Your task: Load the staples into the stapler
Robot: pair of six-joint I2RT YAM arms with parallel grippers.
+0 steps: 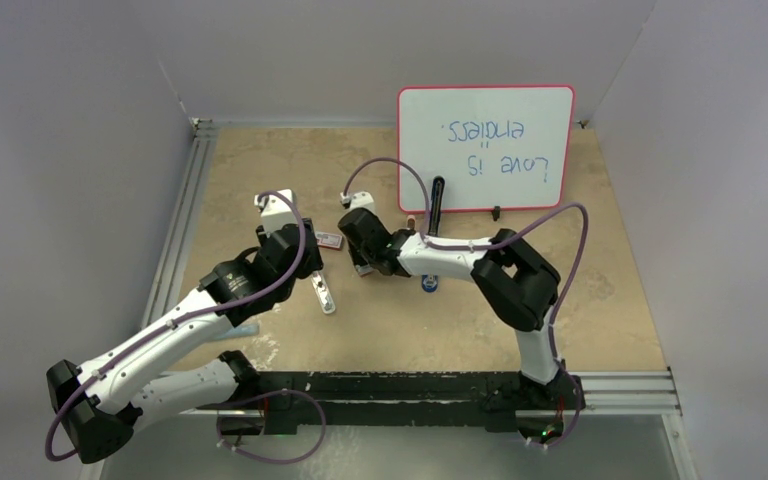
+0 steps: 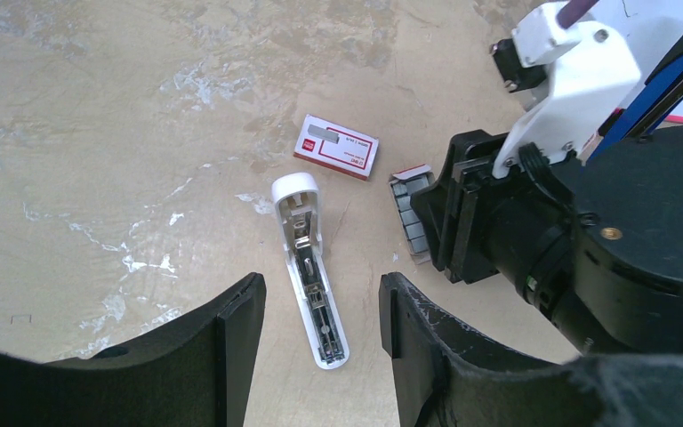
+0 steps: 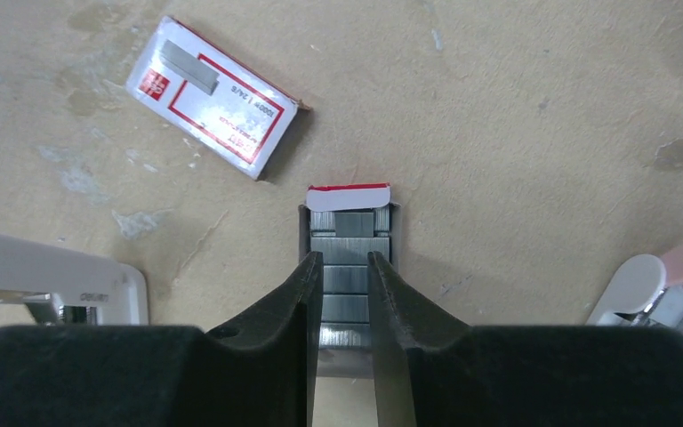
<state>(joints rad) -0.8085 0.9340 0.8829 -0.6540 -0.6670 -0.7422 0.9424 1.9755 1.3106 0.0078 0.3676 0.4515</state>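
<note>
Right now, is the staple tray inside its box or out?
Out: the staples sit in their tray, on the table apart from the red-and-white box.

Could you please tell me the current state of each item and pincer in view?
staples: sitting in their open tray.
red-and-white box: closed, lying flat.
white bar: lying flat, metal channel exposed.
left pincer: open, empty.
right pincer: narrowly parted at the staples; grip unclear.

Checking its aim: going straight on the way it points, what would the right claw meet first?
The staples, which lie directly beyond the tips of the right claw. Depth is unclear, so it may already be touching them.
</note>
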